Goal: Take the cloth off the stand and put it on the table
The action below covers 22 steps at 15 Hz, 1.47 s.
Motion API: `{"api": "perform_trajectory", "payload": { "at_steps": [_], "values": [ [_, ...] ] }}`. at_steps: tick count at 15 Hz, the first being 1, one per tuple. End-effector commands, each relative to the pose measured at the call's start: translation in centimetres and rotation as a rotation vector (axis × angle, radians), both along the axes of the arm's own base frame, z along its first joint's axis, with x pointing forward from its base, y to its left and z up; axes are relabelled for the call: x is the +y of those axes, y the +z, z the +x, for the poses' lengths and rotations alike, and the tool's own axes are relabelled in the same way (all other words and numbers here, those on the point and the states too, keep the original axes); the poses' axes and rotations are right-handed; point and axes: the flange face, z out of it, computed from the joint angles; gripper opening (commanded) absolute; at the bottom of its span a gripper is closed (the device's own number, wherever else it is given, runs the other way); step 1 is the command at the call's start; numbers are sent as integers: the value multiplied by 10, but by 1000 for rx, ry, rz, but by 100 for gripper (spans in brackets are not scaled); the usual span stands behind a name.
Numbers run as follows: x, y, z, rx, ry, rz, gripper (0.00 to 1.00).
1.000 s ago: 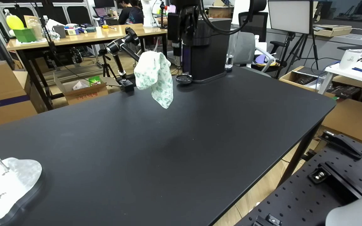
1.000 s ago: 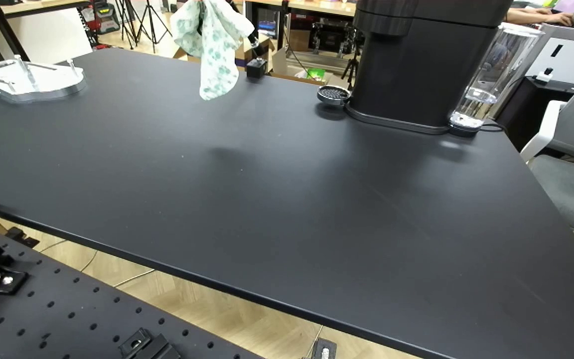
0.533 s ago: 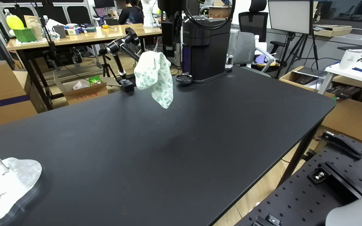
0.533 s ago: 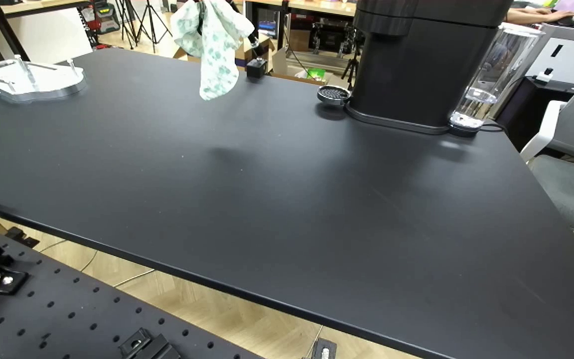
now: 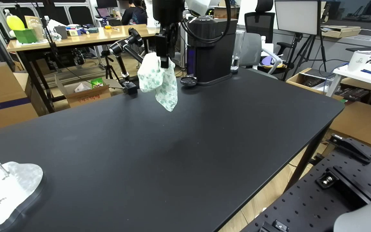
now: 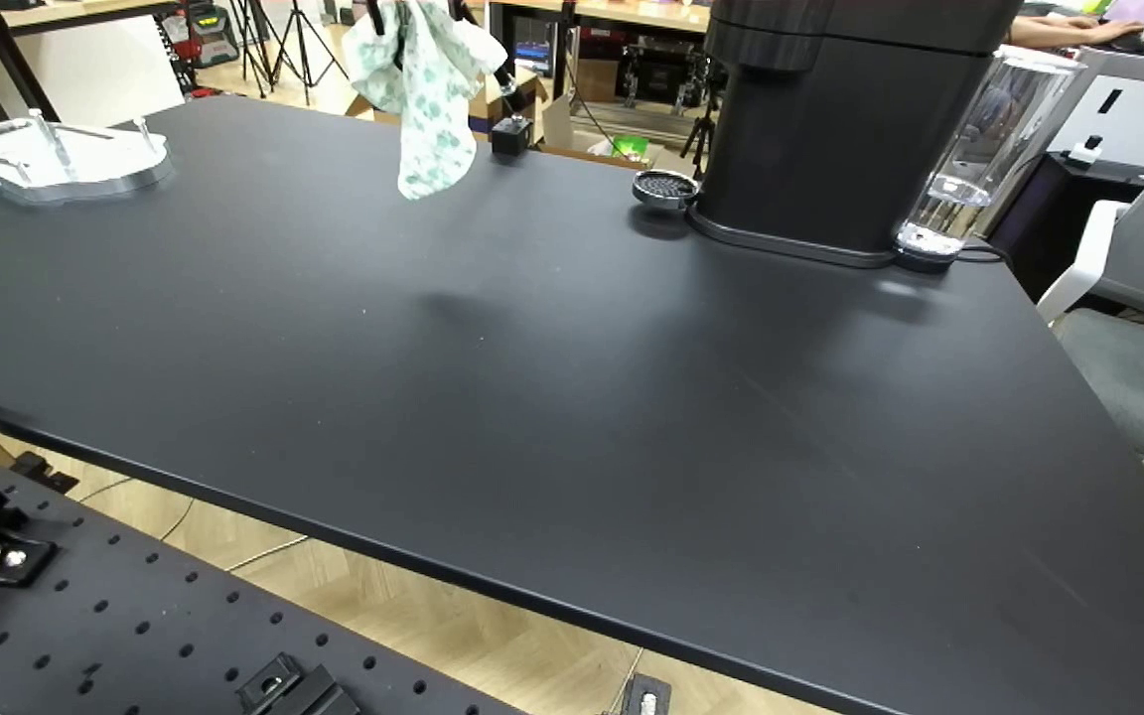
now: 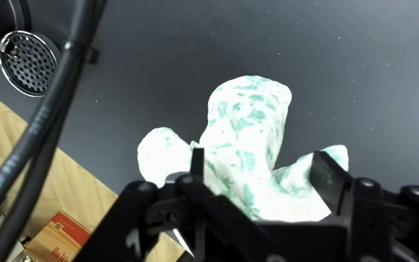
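The white cloth with green leaf print (image 5: 165,88) hangs draped over the upper end of the black jointed stand (image 5: 120,62) at the table's far edge. Its lower corner hangs above the black table (image 5: 204,154). The cloth also shows in an exterior view (image 6: 436,119) and in the wrist view (image 7: 247,109). My gripper (image 5: 164,62) is at the top of the cloth, pointing down. In the wrist view my gripper (image 7: 257,154) is open, with cloth between its spread fingers. I cannot tell whether the fingers touch it. The stand's top is hidden under the cloth.
A black coffee machine (image 5: 211,54) with a round drip tray (image 5: 188,81) stands close beside the cloth. A clear water tank (image 6: 969,159) stands behind it. A metal plate with upright bolts (image 5: 27,180) lies on the table. Arm cables (image 7: 46,123) cross the wrist view.
In an exterior view my gripper has moved left and down, from in front of the coffee machine to the top of the cloth. Fingertips now show beside the cloth. The cloth has barely moved.
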Motion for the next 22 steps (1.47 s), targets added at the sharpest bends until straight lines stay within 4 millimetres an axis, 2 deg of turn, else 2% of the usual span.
{"api": "perform_trajectory", "payload": {
  "at_steps": [1, 7, 9, 13, 18, 22],
  "values": [
    [-2, 8, 3, 15, -38, 37, 45],
    [-4, 14, 3, 28, -74, 70, 3],
    [-5, 16, 2, 37, -80, 76, 0],
    [-9, 25, -8, 65, -97, 96, 1],
    [-15, 41, -47, 143, -122, 144, 1],
    [-30, 34, -80, 222, -162, 119, 1]
  ]
}}
